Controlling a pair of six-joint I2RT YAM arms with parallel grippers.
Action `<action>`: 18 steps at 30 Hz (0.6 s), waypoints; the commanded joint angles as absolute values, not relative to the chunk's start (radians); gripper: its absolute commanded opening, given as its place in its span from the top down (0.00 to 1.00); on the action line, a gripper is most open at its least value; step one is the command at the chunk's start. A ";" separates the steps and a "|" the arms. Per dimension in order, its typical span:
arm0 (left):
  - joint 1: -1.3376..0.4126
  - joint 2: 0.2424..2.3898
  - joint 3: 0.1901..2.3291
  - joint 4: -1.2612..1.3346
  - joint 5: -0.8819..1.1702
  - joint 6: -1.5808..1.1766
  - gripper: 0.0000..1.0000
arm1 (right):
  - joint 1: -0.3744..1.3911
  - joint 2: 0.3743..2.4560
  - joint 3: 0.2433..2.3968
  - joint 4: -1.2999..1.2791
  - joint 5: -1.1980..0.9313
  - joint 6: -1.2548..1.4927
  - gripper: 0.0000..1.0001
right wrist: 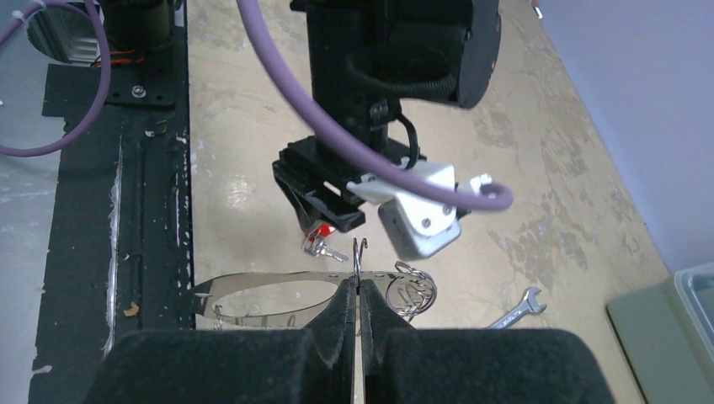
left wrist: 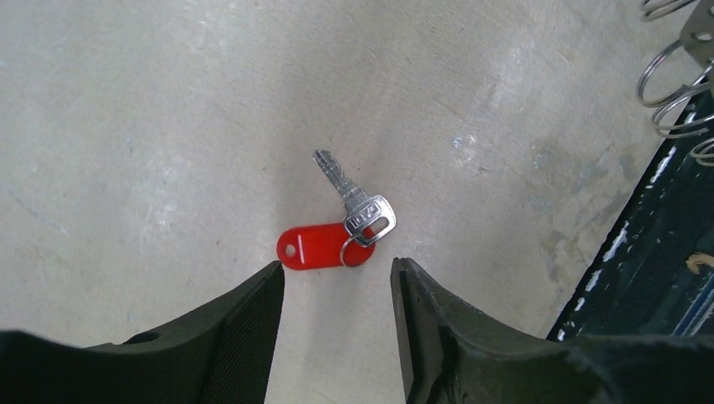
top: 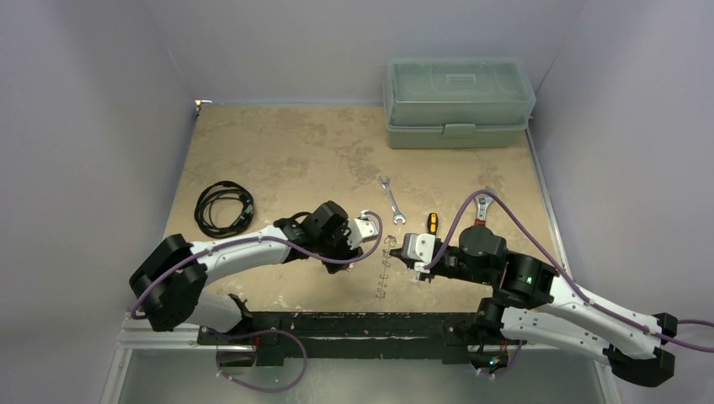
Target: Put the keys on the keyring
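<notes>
Item: one key (left wrist: pixel 354 200) with one red tag (left wrist: pixel 322 247), laid flat on the table (left wrist: pixel 168 126) just ahead of the left gripper (left wrist: pixel 337 282), whose jaws are parted and empty. One keyring (right wrist: pixel 253 279) is clamped by the right gripper (right wrist: pixel 356 291).

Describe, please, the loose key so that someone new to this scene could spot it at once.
On the tan table, look near the front edge, just beneath the open left claw. A small silver key lies flat there; its red oval tag sets it apart from the plain silver rings nearby.
</notes>
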State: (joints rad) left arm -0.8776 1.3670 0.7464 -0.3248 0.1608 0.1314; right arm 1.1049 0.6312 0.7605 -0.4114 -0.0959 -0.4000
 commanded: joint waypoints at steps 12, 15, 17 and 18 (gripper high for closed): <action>-0.879 1.502 0.779 -0.319 0.303 0.387 0.59 | 1.105 0.587 0.744 -0.342 -0.101 -0.376 1.00; -0.879 1.507 0.779 -0.336 0.278 0.396 0.60 | 1.106 0.582 0.744 -0.342 -0.101 -0.376 1.00; -0.879 1.507 0.776 -0.340 0.262 0.408 0.60 | 1.105 0.580 0.743 -0.342 -0.103 -0.376 1.00; -0.879 1.506 0.775 -0.340 0.262 0.413 0.60 | 1.106 0.580 0.742 -0.341 -0.105 -0.375 1.00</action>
